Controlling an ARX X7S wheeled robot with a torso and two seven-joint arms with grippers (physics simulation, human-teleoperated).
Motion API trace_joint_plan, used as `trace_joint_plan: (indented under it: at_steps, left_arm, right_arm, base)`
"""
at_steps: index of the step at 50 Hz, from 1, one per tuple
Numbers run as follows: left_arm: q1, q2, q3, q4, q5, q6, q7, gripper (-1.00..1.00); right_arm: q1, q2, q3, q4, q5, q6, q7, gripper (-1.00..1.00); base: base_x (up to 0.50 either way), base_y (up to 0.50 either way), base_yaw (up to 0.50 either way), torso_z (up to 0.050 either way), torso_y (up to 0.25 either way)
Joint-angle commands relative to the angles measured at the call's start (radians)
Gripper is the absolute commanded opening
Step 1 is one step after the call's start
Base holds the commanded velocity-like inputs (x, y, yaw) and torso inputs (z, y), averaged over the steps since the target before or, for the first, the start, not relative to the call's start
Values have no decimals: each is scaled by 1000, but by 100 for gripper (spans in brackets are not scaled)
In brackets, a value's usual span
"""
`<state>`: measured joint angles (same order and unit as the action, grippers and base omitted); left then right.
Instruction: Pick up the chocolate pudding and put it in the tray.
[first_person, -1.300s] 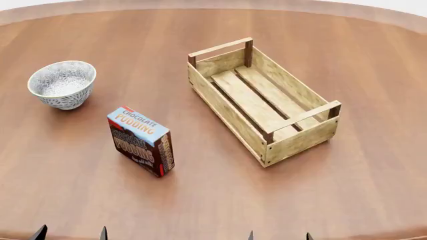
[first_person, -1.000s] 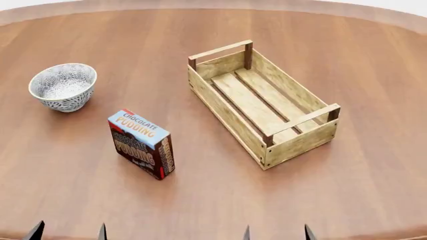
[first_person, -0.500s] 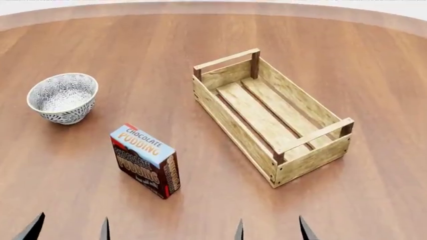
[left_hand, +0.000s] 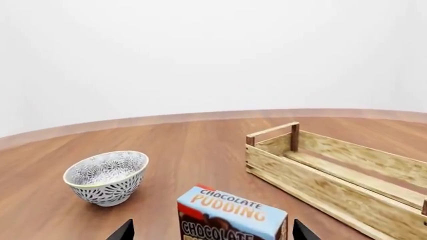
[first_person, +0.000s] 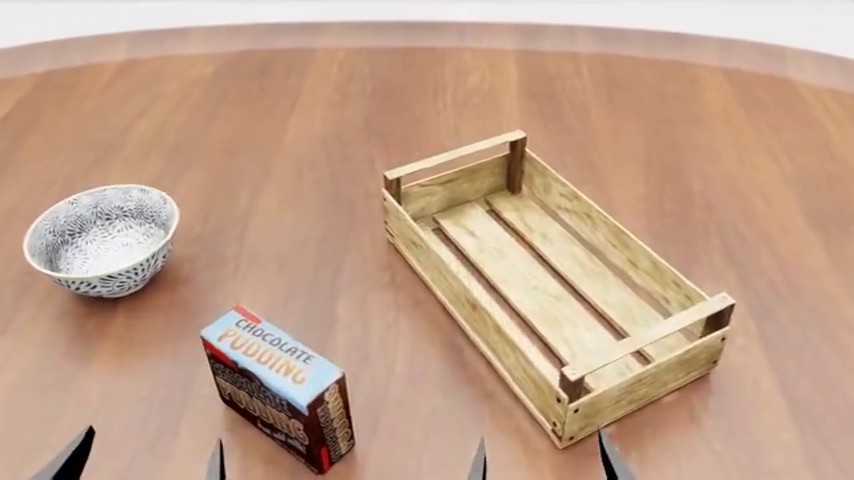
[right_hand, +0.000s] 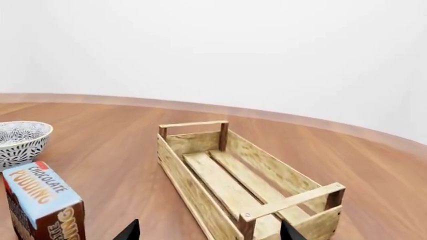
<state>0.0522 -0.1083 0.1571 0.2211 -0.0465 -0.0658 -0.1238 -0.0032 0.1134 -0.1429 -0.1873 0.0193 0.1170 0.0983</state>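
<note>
The chocolate pudding (first_person: 278, 388) stands upright on the table (first_person: 267, 130), just ahead of our left hand (first_person: 144, 455) and a little to its inner side, with the tray (first_person: 550, 280) well apart beyond our right hand (first_person: 539, 458). Compared with a second ago, the carton, the tray and the bowl (first_person: 100, 238) all sit lower in the head view, and the fingertips of both hands rise further into it. We read that as our body and head closing in on the table, not the things moving: the three keep the same arrangement among themselves.

For the task this means we are only at the approach. Nothing is held. Both hands are empty, fingers spread apart, and neither touches the carton. In the left wrist view the pudding sits between the two fingertips but beyond them, so the left hand looks the likelier one to take it.

The light-blue face reads "CHOCOLATE" in dark letters and "PUDDING" in orange; the dark front panel repeats both words. We find no other legible writing.
</note>
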Motion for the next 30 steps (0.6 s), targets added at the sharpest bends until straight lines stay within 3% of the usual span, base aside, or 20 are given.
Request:
trace_joint_plan:
  at_steps: [1,30]
  left_arm:
    - [1,-11,16,-8,-8,11,-14,100]
    - [9,-38,38,19,-38,4,-40,100]
  right_arm:
    - [1,11,-9,8,15,-11,12,100]
    - [7,30,-35,13,36,-21,38,100]
  base:
    - [293,0,0,0,0]
    - [300,0,0,0,0]
